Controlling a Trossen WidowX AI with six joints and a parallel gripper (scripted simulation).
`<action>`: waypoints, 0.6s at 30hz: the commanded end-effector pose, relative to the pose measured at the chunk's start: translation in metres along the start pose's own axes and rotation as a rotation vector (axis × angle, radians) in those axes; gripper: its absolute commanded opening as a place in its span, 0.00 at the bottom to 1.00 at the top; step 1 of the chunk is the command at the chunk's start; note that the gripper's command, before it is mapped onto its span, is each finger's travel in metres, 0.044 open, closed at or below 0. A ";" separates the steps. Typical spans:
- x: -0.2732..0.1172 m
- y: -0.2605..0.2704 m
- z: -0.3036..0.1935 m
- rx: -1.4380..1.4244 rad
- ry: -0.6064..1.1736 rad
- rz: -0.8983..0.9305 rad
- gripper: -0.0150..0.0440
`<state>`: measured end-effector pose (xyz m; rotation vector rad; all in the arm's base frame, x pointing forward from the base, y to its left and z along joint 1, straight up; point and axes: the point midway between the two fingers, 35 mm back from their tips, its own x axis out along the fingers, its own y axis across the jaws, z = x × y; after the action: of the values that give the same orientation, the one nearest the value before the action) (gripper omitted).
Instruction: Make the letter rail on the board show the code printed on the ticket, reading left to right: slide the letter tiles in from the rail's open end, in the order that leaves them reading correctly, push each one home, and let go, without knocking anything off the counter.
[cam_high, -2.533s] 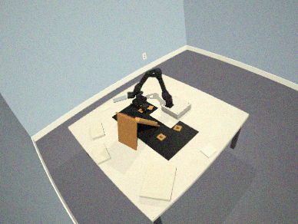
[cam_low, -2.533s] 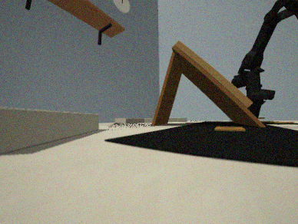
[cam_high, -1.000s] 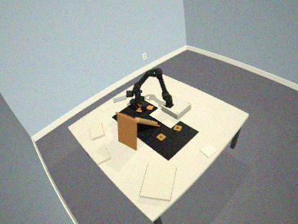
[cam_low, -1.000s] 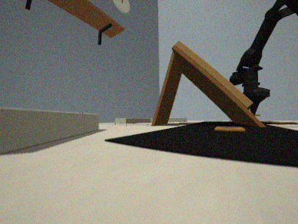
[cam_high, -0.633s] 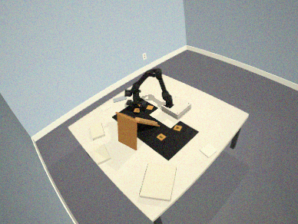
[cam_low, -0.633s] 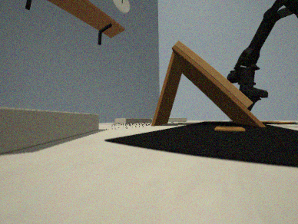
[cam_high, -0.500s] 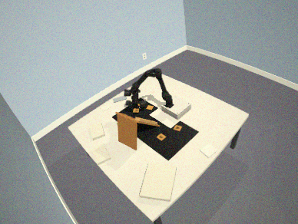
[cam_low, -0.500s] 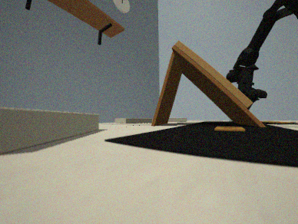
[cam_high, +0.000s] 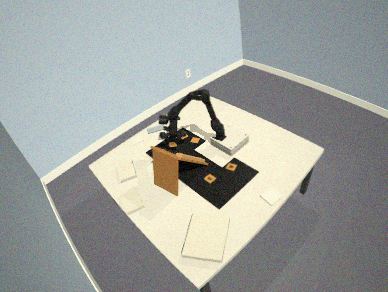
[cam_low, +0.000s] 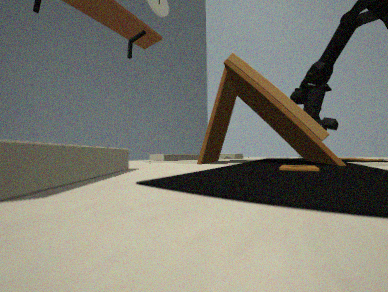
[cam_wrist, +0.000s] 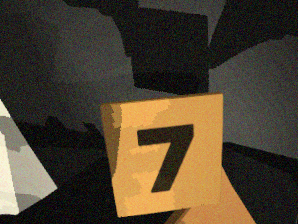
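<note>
My gripper (cam_high: 171, 137) (cam_low: 319, 123) is shut on the 7 tile, above the black mat on the far side of the board. The orange tile (cam_wrist: 165, 165) faces the wrist camera with a dark 7, slightly tilted. The wooden board (cam_high: 165, 171) (cam_low: 280, 107) leans on its support as an upturned V. Its front, the letter rail's slots and any tiles in them are hidden or too small to read. Loose orange tiles (cam_high: 231, 166) (cam_high: 210, 178) (cam_high: 195, 140) lie on the black mat (cam_high: 220, 195) (cam_low: 215, 187). The ticket's code is not readable.
A grey box (cam_high: 231, 142) stands beside the arm's base. Pale flat blocks (cam_high: 206, 237) (cam_high: 271, 195) (cam_high: 126, 171) lie around the table. A pale block (cam_low: 60, 170) is at left in the exterior view. Another orange surface (cam_wrist: 220, 207) shows below the held tile.
</note>
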<state>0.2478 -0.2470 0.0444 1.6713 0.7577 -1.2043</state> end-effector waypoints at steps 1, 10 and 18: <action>-0.002 0.014 -0.002 -0.143 0.014 0.041 0.25; -0.007 0.036 -0.006 -0.434 0.027 0.116 0.25; -0.013 0.055 -0.010 -0.694 0.023 0.187 0.25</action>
<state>0.2850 -0.2567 0.0684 1.2343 0.8803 -0.7594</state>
